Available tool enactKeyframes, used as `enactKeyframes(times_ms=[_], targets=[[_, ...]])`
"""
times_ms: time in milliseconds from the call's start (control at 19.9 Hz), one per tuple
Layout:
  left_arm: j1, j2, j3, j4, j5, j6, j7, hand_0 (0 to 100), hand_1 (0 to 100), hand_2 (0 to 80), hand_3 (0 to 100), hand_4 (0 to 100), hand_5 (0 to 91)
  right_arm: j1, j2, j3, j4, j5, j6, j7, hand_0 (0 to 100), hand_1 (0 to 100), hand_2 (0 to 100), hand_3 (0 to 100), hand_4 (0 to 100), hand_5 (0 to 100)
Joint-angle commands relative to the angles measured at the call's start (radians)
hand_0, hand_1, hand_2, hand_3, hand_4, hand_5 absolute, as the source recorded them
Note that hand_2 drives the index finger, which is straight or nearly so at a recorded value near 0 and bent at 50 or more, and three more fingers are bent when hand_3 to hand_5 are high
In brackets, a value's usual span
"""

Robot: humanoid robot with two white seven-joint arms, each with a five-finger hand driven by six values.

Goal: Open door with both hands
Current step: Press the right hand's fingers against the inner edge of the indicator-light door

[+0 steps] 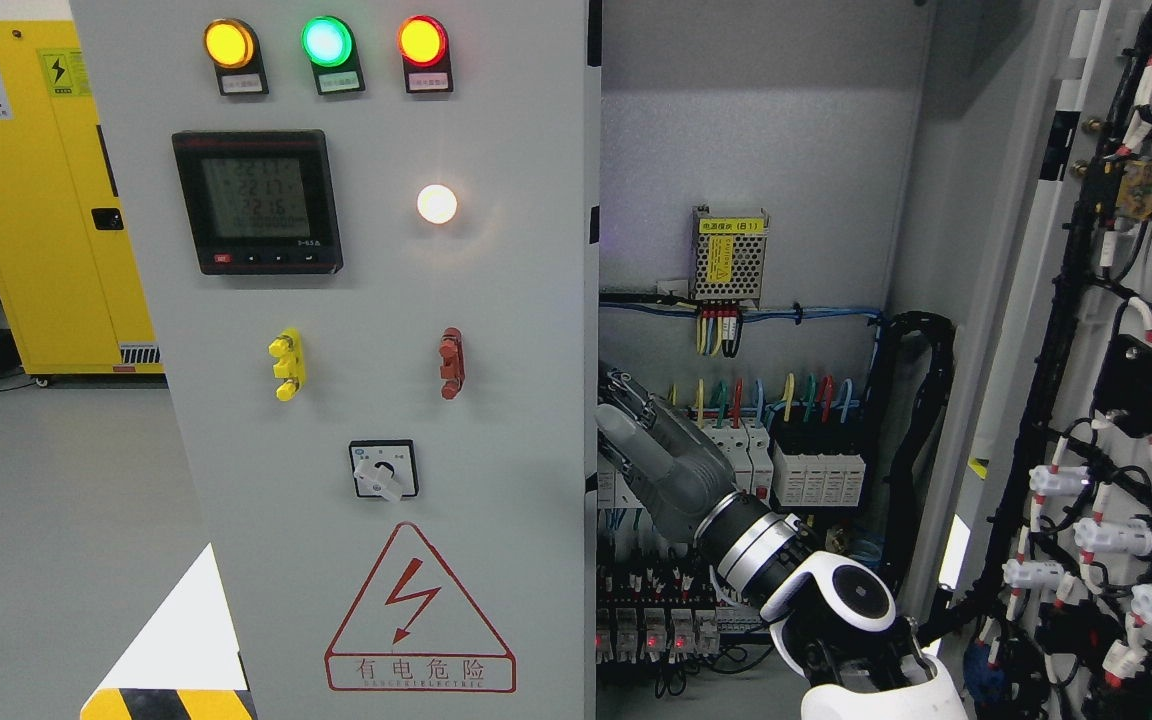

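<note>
A: Status? Right door (pixel 1116 350) swung wide at frame right, wiring side showing. Left door (pixel 376 350) looks closed, covers frame left.

B: Right hand (pixel 636 440) sits at left door's inner edge, inside the cabinet (pixel 756 130). Fingers extended toward the edge; can't tell if they grip. Left door remains. Left arm unseen.

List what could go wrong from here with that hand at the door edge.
1. The right hand is at the left door's inner edge, close to the breakers and coloured wires; a slip could snag them.
2. The lit indicator lamps suggest live power.
3. The swinging door could strike the robot.
</note>
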Motion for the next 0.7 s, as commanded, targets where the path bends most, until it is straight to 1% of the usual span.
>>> enactKeyframes(times_ms=[0, 100, 251, 451, 652], targets=[[-0.025, -0.034, 0.000, 0.002, 0.000, 0.000, 0.000, 12, 56, 0.0, 0, 0, 0.0, -0.014, 0.003, -0.005, 0.022, -0.004, 0.000, 0.028, 0, 50, 4, 0, 0, 0], [-0.025, -0.037, 0.000, 0.002, 0.000, 0.000, 0.000, 12, 56, 0.0, 0, 0, 0.0, -0.015, 0.003, -0.017, 0.022, -0.002, 0.000, 0.059, 0, 50, 4, 0, 0, 0], [-0.025, -0.049, 0.000, 0.002, 0.000, 0.000, 0.000, 12, 56, 0.0, 0, 0, 0.0, -0.015, 0.003, -0.022, 0.025, -0.004, 0.002, 0.063, 0, 50, 4, 0, 0, 0], [-0.037, -0.049, -0.002, 0.002, 0.000, 0.000, 0.000, 12, 56, 0.0, 0, 0, 0.0, -0.017, 0.003, -0.028, 0.034, -0.004, 0.002, 0.088, 0, 50, 4, 0, 0, 0], [-0.037, -0.048, -0.002, 0.003, -0.002, 0.001, 0.000, 12, 56, 0.0, 0, 0, 0.0, -0.018, 0.001, -0.039, 0.042, -0.016, 0.002, 0.089, 0, 50, 4, 0, 0, 0]])
